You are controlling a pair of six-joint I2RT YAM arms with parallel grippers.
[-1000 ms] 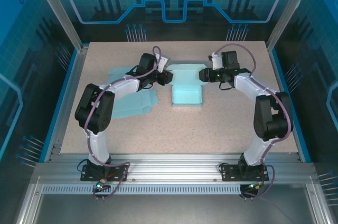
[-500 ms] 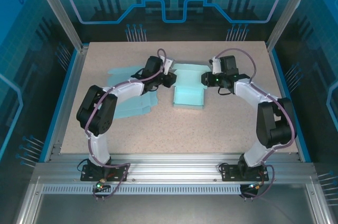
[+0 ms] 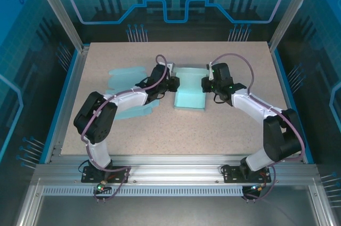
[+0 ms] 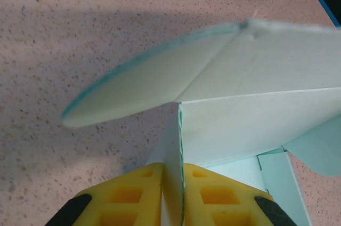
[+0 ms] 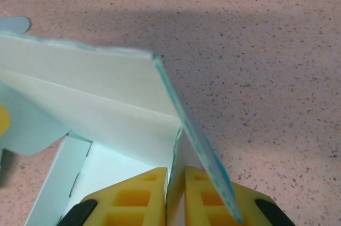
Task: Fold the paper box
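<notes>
Closing in over the last second, both arms now stand nearer the paper box (image 3: 190, 95), which lies at the middle of the surface (image 3: 229, 130). The left tool (image 3: 174, 83) sits at the box's left wall and the right tool (image 3: 205, 83) at its right wall; earlier both were at the box's far corners. Two flat teal sheets (image 3: 128, 75) lie left of the box, unchanged. The overhead view does not resolve how the jaws stand. The left wrist view shows the left tool pinching an upright wall panel (image 4: 169, 151) of the box between its yellow pads (image 4: 133, 194), with a rounded flap (image 4: 144, 87) beyond. The right wrist view shows the right tool likewise pinching the opposite wall, with the box interior to one side.
</notes>
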